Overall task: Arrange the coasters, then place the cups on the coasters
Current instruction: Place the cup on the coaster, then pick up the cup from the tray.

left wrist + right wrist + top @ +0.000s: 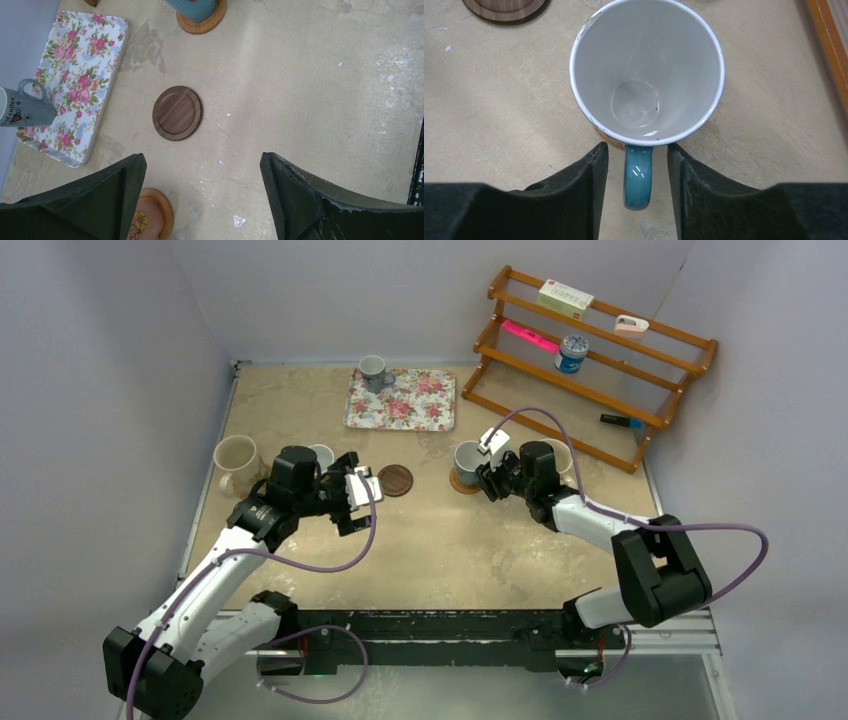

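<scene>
My right claw (636, 150), released, straddles without contact the handle (638, 182) of the light-blue ceramic mug (646, 75), which points toward the frame's bottom centre.

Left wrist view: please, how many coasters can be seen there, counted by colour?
Dark brown coaster: 1
Orange-tan coasters: 2, one at the top edge, one at the bottom edge
Total: 3
</scene>
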Tool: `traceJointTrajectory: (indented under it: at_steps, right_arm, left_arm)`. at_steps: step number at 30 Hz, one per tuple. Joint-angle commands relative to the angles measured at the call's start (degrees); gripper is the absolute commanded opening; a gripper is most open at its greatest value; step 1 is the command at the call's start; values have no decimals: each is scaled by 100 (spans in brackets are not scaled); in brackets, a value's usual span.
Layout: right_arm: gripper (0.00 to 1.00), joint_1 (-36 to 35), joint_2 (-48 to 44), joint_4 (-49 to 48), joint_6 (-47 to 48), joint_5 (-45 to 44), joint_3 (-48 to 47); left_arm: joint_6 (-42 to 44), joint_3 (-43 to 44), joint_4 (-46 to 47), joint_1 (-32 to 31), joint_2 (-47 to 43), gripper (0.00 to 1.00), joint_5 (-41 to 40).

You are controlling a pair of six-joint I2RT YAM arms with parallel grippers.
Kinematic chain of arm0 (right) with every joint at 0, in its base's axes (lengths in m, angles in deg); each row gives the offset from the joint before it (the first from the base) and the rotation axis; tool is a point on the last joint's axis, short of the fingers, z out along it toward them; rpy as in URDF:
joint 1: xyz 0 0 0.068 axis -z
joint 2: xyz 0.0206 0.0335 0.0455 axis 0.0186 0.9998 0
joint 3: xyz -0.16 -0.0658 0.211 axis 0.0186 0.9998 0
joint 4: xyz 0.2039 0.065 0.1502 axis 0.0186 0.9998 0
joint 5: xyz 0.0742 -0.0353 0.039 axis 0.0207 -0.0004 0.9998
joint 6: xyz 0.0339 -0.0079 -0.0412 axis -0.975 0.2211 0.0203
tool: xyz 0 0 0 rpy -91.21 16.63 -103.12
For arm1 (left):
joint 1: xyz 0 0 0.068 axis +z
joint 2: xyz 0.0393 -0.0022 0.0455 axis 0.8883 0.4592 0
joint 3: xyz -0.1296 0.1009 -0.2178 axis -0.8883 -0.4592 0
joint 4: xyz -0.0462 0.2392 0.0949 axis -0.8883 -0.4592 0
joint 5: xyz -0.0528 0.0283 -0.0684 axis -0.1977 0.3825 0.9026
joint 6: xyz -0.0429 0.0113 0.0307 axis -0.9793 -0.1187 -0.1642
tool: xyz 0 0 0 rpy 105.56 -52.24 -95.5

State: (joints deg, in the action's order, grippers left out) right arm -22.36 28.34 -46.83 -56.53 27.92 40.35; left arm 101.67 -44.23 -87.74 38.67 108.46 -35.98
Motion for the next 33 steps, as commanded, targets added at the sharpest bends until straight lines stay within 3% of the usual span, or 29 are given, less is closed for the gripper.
traceJointTrajectory:
  at_steps: [1,13,15,24,28,33]
  right_arm:
    - [53,21,-189,-77,92,111,-177]
    - [85,21,-534,-235,182,277,27]
    - [98,20,-606,-287,196,352,80]
    - [99,18,-1111,-322,289,540,245]
    - [99,29,-1402,-10,401,586,100]
    - [99,28,-1703,897,728,732,-350]
  left_arm:
    - [65,53,18,52,-36,90,189]
    - [11,54,53,52,-22,90,170]
    - [-4,65,53,53,-17,91,163]
    - [-240,30,302,60,-49,94,-193]
    - [-550,71,569,61,-151,100,-526]
    - [-658,586,266,61,62,100,-302]
